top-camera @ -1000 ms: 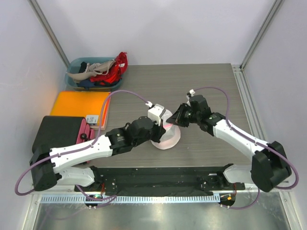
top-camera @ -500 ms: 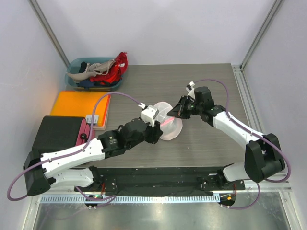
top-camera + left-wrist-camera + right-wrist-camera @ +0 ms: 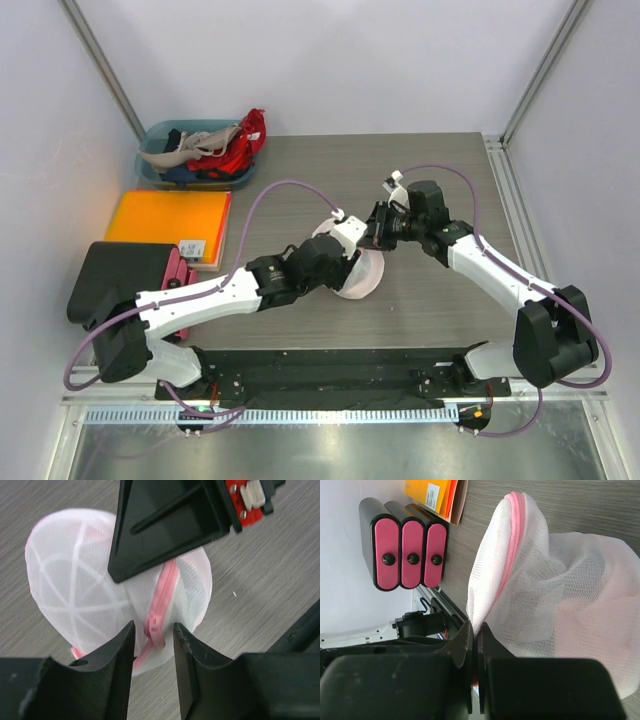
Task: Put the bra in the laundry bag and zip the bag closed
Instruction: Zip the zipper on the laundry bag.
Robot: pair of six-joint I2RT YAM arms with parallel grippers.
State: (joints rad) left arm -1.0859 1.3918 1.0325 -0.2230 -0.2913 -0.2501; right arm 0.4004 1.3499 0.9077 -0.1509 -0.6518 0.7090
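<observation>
— Whereabouts of the laundry bag [image 3: 362, 272]?
— Middle of the table [image 3: 430, 180]. Pinched at its pink-trimmed edge by the right end effector [image 3: 476, 630], clamped tight on the mesh. Straddled at the zip [image 3: 161, 600] by the left end effector [image 3: 154, 630], jaws parted, apparently not touching the pull.
— Handling?
— Probably very light: soft, floppy mesh, likely to sag and slide unless anchored. Best taken by the firmer zip trim or the pull tab.
— Heading, long axis?
— Rounded, so hardly any long axis. Zip line running from the right pinch toward the left fingers.
</observation>
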